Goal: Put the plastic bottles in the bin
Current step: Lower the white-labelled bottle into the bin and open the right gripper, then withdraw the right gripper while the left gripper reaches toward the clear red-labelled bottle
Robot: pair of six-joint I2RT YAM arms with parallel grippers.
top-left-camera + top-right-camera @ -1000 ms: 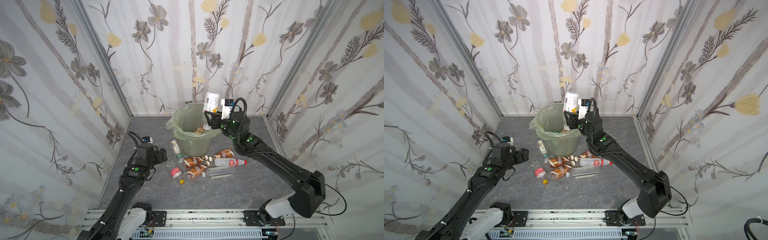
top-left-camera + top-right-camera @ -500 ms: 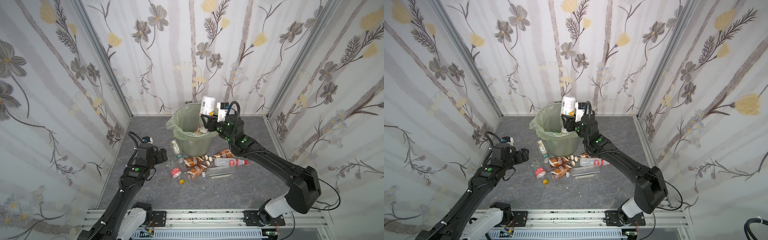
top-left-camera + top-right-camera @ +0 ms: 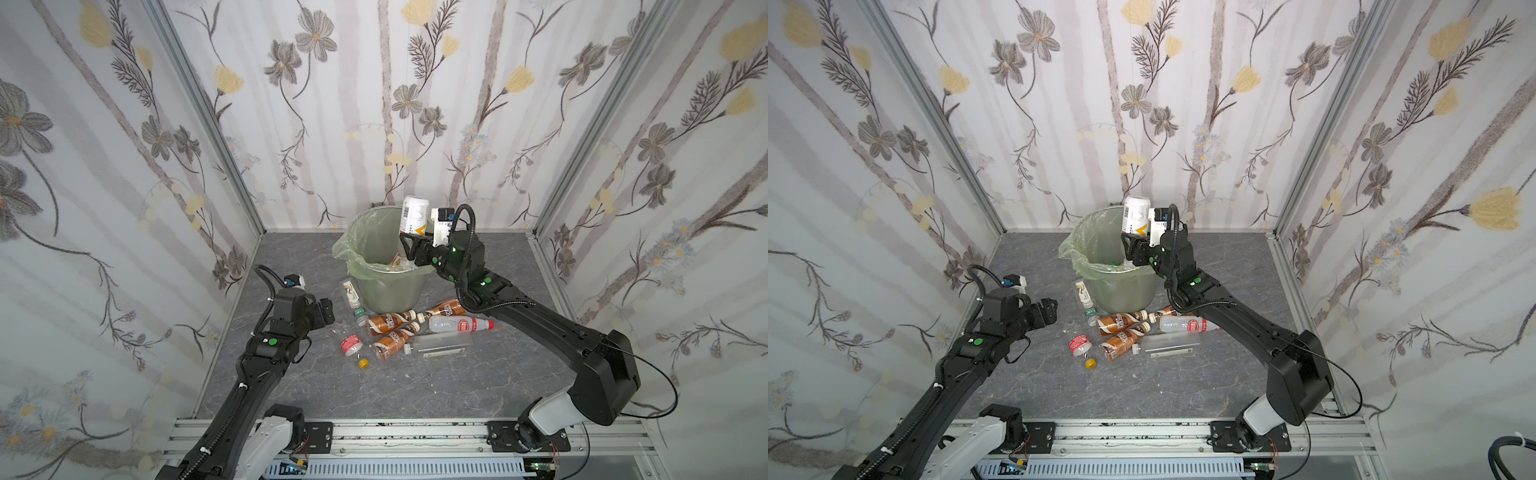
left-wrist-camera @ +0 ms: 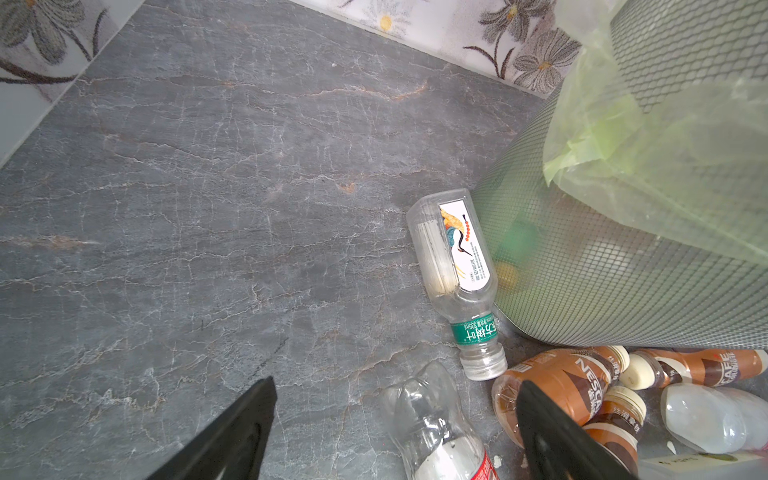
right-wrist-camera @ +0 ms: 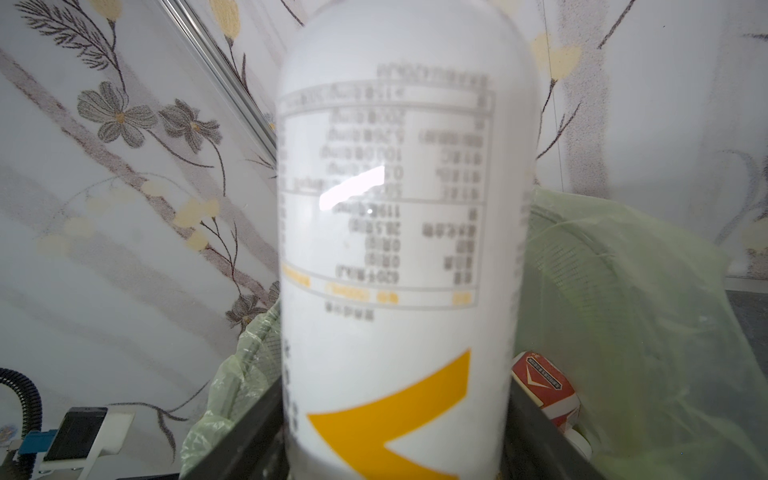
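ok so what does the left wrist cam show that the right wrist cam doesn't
Only the left wrist view: the open left gripper, a clear crane-label bottle lying beside the mesh-walled bin, and brown coffee bottles. Only the right wrist view: a white bottle with a yellow chevron between the fingers of the right gripper, and a red-labelled bottle inside the bin. Both: the bin, its green bag and the floral wall.

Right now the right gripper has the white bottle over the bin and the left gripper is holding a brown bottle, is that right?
No. The left gripper is open and holds nothing, as the left wrist view shows; the brown bottles lie on the floor. The right gripper does have the white bottle over the bin.
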